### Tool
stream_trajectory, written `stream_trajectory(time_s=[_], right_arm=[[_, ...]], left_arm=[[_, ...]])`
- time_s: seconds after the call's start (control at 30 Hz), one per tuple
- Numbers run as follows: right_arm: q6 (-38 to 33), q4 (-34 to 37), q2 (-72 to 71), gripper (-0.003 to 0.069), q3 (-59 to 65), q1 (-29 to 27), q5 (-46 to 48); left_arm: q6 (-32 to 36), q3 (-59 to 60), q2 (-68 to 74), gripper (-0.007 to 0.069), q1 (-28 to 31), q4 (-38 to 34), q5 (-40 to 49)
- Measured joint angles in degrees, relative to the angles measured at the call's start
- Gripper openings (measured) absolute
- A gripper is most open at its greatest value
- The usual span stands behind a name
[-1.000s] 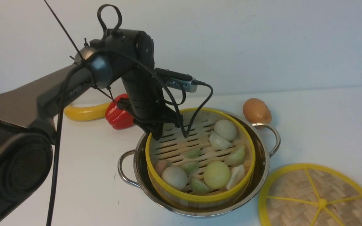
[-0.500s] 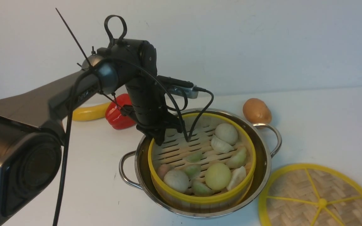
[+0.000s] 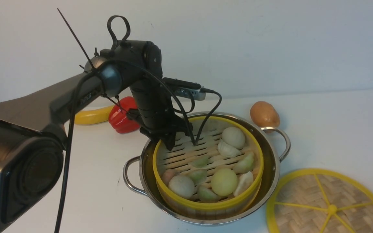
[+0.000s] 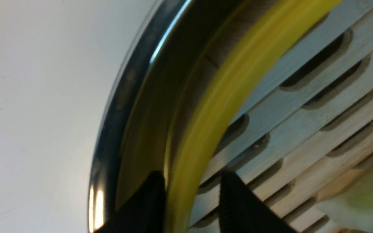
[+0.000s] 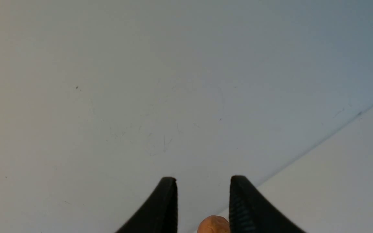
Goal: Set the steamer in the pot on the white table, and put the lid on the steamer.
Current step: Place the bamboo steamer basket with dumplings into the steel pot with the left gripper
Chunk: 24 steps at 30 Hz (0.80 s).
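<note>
Left gripper (image 3: pixel 165 143): jaws parted, astride the rim at 10 o'clock of the steamer (image 3: pixel 206 205), nothing clamped; finger contact undetermined. Steamer: seated inside the pot (image 3: pixel 272 187), uncovered. Right gripper (image 5: pixel 203 181): jaws part open, holding nothing. White table (image 3: pixel 92 181): matte; lid (image 3: pixel 303 191) flat at 4 o'clock of the pot. Pale wall (image 3: pixel 270 42) behind, at 12 o'clock.

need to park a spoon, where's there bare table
Bare: the white table left of the pot, and right of the orange-brown object, beyond the lid. Crowded: between pot and lid, and around the red pepper.
</note>
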Motion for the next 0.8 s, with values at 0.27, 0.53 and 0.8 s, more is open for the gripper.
stream_trajectory(time_s=[0.27, 0.53, 0.8], right_arm=[[0.0, 0.0, 0.0, 0.0242, 0.0, 0.0, 0.0], [0.0, 0.0, 0.0, 0.0242, 0.0, 0.0, 0.0], [-5.84, 0.0, 0.0, 0.0242, -1.47, 0.0, -0.19]], left_arm=[[0.0, -3.5, -0.07, 0.0389, -0.05, 1.34, 2.17], [0.0, -18.45, -3.64, 0.0395, -0.05, 6.61, 2.69], [1.31, -21.79, -17.02, 0.0234, -0.05, 8.7, 2.51]])
